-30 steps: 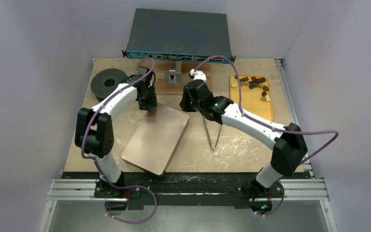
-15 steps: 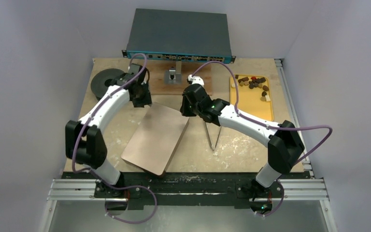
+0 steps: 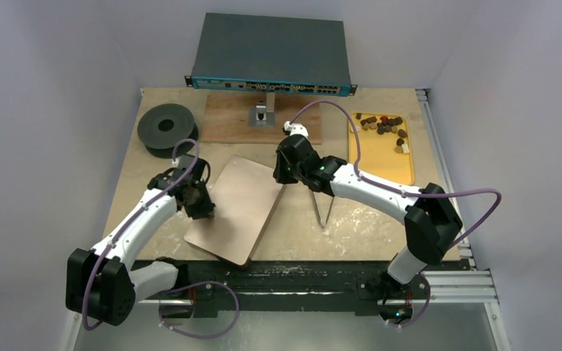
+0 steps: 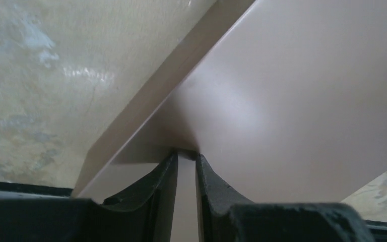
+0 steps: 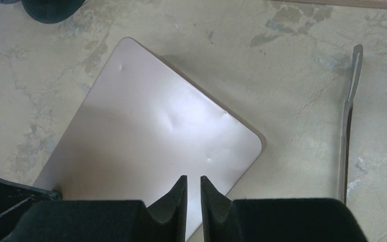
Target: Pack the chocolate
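The chocolate [image 3: 383, 124], several dark brown, tan and cream pieces, lies on a yellow tray [image 3: 402, 167] at the back right. A closed tan rectangular box [image 3: 238, 208] lies slanted at the table's middle; its inside is hidden. My left gripper [image 3: 201, 209] is slightly open and empty, its tips [image 4: 186, 155] touching the box's top [image 4: 292, 96] near its left edge. My right gripper [image 3: 284, 172] is shut and empty, hovering over the box's far right corner; in the right wrist view its tips [image 5: 193, 179] are above the lid [image 5: 146, 136].
Metal tongs [image 3: 323, 203] lie right of the box and show in the right wrist view [image 5: 350, 121]. A black spool [image 3: 164, 128] sits at the back left. A wooden board [image 3: 227, 117] with a small metal stand [image 3: 262, 114] and a grey network switch [image 3: 274, 51] are at the back.
My left arm has swung from the box's far left corner back toward me, down to its left edge. My right gripper has moved slightly nearer over the far right corner.
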Available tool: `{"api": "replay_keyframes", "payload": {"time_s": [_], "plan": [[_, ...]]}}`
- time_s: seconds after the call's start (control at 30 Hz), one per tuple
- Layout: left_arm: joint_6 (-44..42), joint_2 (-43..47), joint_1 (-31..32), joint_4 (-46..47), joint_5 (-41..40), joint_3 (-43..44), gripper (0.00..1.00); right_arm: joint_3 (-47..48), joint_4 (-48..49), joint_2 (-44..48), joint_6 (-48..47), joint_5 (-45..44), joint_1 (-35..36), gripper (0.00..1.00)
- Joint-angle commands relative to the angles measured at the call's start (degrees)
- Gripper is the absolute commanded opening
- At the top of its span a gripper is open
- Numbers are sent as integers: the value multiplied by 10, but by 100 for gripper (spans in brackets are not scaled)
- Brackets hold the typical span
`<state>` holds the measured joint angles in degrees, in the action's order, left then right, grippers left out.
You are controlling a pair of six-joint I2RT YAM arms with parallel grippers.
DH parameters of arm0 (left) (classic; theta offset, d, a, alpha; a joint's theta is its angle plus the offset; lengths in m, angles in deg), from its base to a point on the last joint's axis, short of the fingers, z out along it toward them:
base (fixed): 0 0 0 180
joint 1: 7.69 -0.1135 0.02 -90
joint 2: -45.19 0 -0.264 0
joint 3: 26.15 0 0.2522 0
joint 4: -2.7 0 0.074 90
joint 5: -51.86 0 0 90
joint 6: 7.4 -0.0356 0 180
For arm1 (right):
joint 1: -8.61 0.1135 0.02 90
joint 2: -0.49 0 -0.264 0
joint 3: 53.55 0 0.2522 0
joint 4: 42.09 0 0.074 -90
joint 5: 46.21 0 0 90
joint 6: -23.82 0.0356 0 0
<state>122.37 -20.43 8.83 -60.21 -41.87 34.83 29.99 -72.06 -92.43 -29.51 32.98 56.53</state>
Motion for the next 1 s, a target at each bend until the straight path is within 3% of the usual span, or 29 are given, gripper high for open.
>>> {"api": "replay_keyframes", "payload": {"time_s": [0.0, 0.2, 0.37, 0.5, 0.63, 0.73, 0.83, 0.87, 0.97], "plan": [[61, 3, -2, 21, 9, -67, 19, -17, 29, 17, 8, 6, 5, 16], [52, -3, -2, 28, 4, -58, 18, -20, 22, 25, 11, 2, 6, 16], [-14, 23, -1, -12, -2, 43, 19, 5, 0, 40, 7, -5, 5, 16], [-75, 47, 0, -29, 15, 133, 26, 32, -16, 60, 3, -18, 5, 21], [-125, 65, 4, -33, 47, 233, 42, 74, -33, 87, -4, -40, 5, 42], [-156, 74, 4, -36, 74, 300, 56, 101, -34, 112, -11, -56, 5, 66], [-178, 74, 5, -39, 101, 362, 84, 132, -40, 135, -23, -70, 5, 85], [-182, 72, 5, -41, 107, 380, 91, 145, -45, 142, -28, -77, 5, 89], [-184, 67, 4, -47, 121, 426, 99, 170, -53, 167, -41, -95, 5, 98]]}}
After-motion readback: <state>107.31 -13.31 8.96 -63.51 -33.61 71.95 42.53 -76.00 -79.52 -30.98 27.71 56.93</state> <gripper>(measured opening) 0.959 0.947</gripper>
